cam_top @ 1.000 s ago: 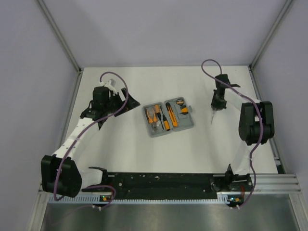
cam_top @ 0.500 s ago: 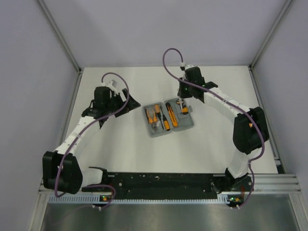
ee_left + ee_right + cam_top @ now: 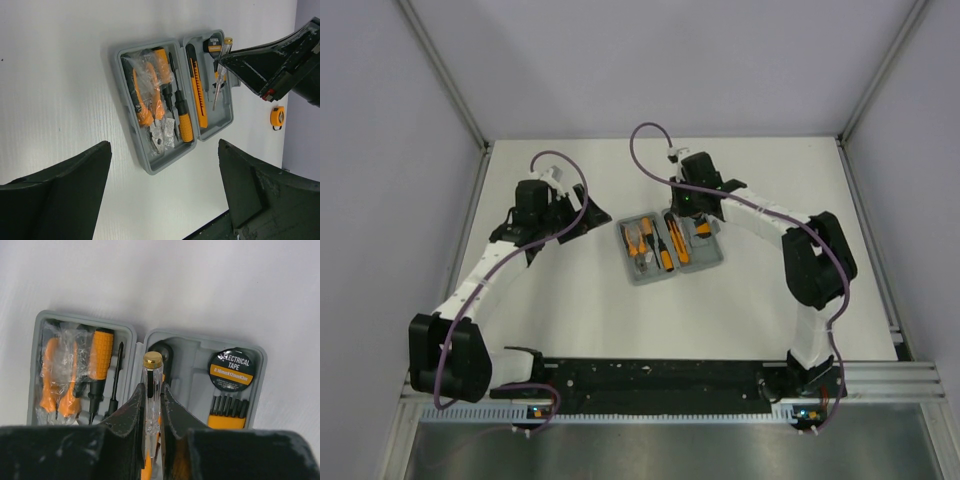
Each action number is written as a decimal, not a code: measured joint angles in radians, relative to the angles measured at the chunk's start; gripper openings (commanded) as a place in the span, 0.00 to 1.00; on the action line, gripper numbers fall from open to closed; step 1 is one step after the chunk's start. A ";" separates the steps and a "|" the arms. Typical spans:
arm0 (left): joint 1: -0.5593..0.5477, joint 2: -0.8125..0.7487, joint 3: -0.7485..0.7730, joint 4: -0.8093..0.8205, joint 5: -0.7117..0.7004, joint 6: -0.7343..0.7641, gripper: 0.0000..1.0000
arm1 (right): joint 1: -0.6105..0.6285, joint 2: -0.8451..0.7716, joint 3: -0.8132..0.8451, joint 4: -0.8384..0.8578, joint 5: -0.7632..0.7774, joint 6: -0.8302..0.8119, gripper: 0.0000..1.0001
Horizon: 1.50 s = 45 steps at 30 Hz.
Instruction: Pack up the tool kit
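Tabletop (image 3: pixel 590 320) carries the tool kit's grey case (image 3: pixel 710 258) at its middle, lying fully open with both halves flat, so that every moulded slot faces up and can be reached from above. The left gripper (image 3: pixel 164 145) hangs beside the case's left half, jaws spread wide and holding nothing. It is probably parked there to stay out of the way, or to steady the case. The right gripper (image 3: pixel 152 390) hovers over the hinge side of the right half, jaws clamped on a clear tester screwdriver (image 3: pixel 152 375). It pinches the handle with the brass cap pointing forward, a hold that looks meant for lowering the tool lengthwise into a slot. Seated in the case are wrapped pliers (image 3: pixel 57 375), an orange-handled screwdriver (image 3: pixel 101 360), a roll of electrical tape (image 3: pixel 229 370) and a row of bits (image 3: pixel 229 405). One small piece is not yet packed: the round tape measure (image 3: pixel 277 116), on the table just beyond the right half.
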 measured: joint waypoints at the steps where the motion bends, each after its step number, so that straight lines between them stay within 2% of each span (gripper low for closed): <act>1: 0.000 0.000 0.000 0.000 0.000 0.000 0.90 | 0.005 0.006 0.000 0.002 0.002 -0.006 0.02; 15: 0.001 0.003 0.000 -0.002 0.001 0.000 0.90 | 0.013 0.017 -0.039 0.024 0.081 -0.095 0.01; 33: 0.010 0.018 0.000 -0.013 0.026 0.004 0.89 | 0.013 0.070 -0.053 0.058 0.080 -0.072 0.01; 41: 0.014 0.034 0.000 -0.016 0.030 0.004 0.89 | 0.014 0.097 -0.053 0.080 0.102 -0.055 0.04; 45: 0.014 0.038 0.000 -0.023 0.031 0.004 0.89 | 0.019 0.114 -0.053 0.090 0.126 -0.042 0.10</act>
